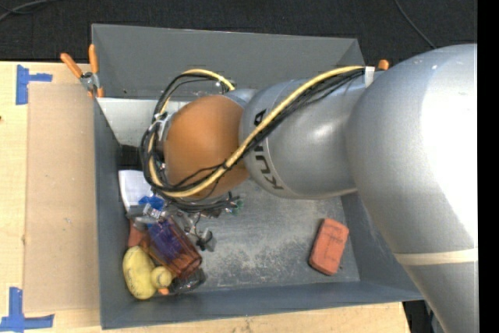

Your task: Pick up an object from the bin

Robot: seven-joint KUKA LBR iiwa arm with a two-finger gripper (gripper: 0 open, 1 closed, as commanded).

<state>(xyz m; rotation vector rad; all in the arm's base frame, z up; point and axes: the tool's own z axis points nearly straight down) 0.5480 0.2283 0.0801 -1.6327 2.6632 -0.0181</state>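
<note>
1. The arm point(312, 144) reaches over the bin point(226, 51). Its orange cover point(203, 148), wrapped in looped yellow and black cables point(191, 78), sits right above the gripper point(195, 226) (a few metal parts of it peek out beneath the cover).
2. I cannot tell whether the gripper is released or clenched, nor whether it grasps anything.
3. The gripper is low over a small heap in the bin's corner at the view's lower left.
4. Nearest the gripper, just beside it toward the view's left, lies a purple see-through thing point(165, 242); I cannot tell whether the two touch.
5. Just below the gripper in the view, a dark red thing point(185, 265) lies partly under the purple one.
6. Farther from the gripper, down and to the view's left, a yellow rubber duck point(140, 271) lies close against the bin's wall.
7. Up and to the view's left of the gripper are a small blue thing point(152, 205) and, beyond it, a white thing point(132, 185).
8. Well apart from the gripper, toward the view's right, a red-orange block point(329, 246) lies alone and askew on the bin's floor.
</note>
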